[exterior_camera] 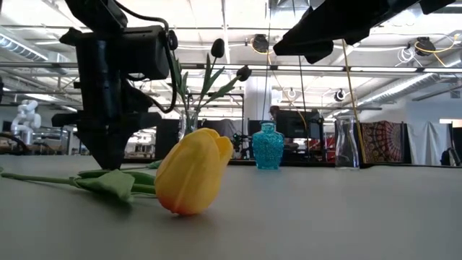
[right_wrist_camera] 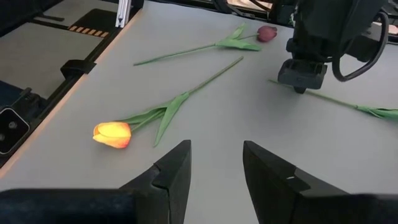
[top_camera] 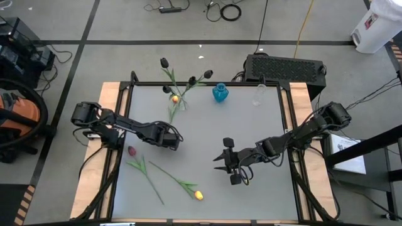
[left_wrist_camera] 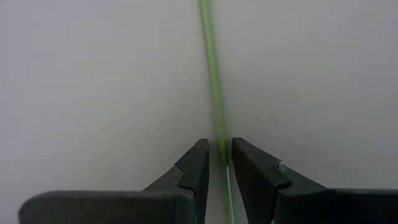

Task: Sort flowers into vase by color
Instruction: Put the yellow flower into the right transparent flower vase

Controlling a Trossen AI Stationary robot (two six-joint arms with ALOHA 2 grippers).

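My left gripper [top_camera: 171, 137] [left_wrist_camera: 221, 152] points down at the table with its fingers part open around a thin green stem [left_wrist_camera: 213, 74]. The stem runs toward the far edge, to a yellow bud [top_camera: 175, 98] lying beside a clear vase [exterior_camera: 189, 123] that holds four black tulips [top_camera: 164, 63]. My right gripper [top_camera: 228, 161] [right_wrist_camera: 216, 158] hovers open at mid-table and touches nothing. A second yellow tulip [top_camera: 198, 195] [right_wrist_camera: 112, 134] and a dark red-purple tulip [top_camera: 132, 150] [right_wrist_camera: 267, 33] lie flat near the table's near left corner. A blue vase [top_camera: 220, 93] and an empty clear vase [top_camera: 259, 94] stand at the far edge. My left gripper has the yellow tulip's stem [left_wrist_camera: 219, 134] between its two open fingertips, near the stem's free end. The fingers [left_wrist_camera: 198, 165] come from above, pointing down, and stand across the stem. The stem [right_wrist_camera: 336, 99] lies along the table, its leaves and bud on the surface.
The two loose tulips' stems [top_camera: 166, 172] cross the near left part of the table, just near of my left gripper. The three vases stand in a row along the far edge. Bare table [top_camera: 264, 201] lies at the near right, and wooden rails [top_camera: 108, 100] flank both sides.
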